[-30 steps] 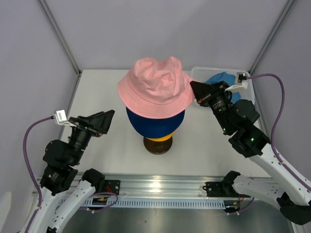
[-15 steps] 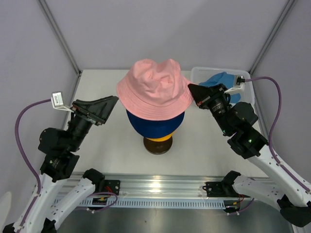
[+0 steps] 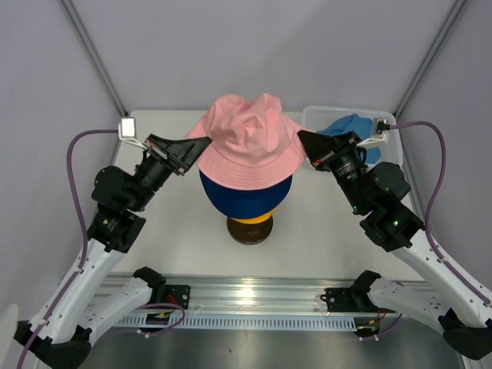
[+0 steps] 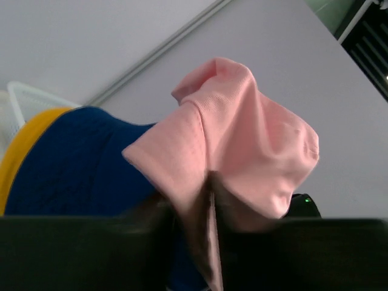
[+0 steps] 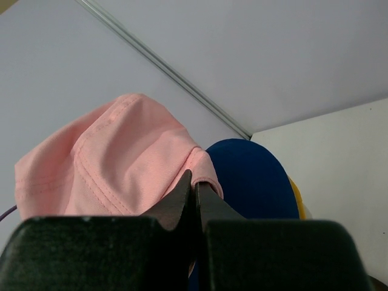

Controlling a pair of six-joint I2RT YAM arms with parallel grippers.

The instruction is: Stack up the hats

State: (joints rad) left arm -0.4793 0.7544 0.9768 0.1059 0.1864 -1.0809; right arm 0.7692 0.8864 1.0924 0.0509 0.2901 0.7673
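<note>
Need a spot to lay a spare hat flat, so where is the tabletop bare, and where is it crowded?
Bare table lies near-left, between the left arm and the stand's base, and near-right, between that base and the right arm. Crowded: the middle, where the left gripper and right gripper flank the pink hat, and back right, taken by the basket.

Left arm [image 3: 100, 231]: rises from the near-left base, elbow bent, forearm reaching forward and inward toward the centre.
Left gripper [image 3: 200, 143]: held roughly level, tips at the left brim of the pink hat [image 3: 246, 142]. Its fingers [image 4: 185, 224] are blurred in the wrist view, drawn close with a fold of brim between them.
Right arm [image 3: 400, 223]: rises from the near-right base, elbow out to the right, forearm angled forward and inward.
Right gripper [image 3: 303, 138]: jaws pressed together, tips pinching the right edge of the brim.
</note>
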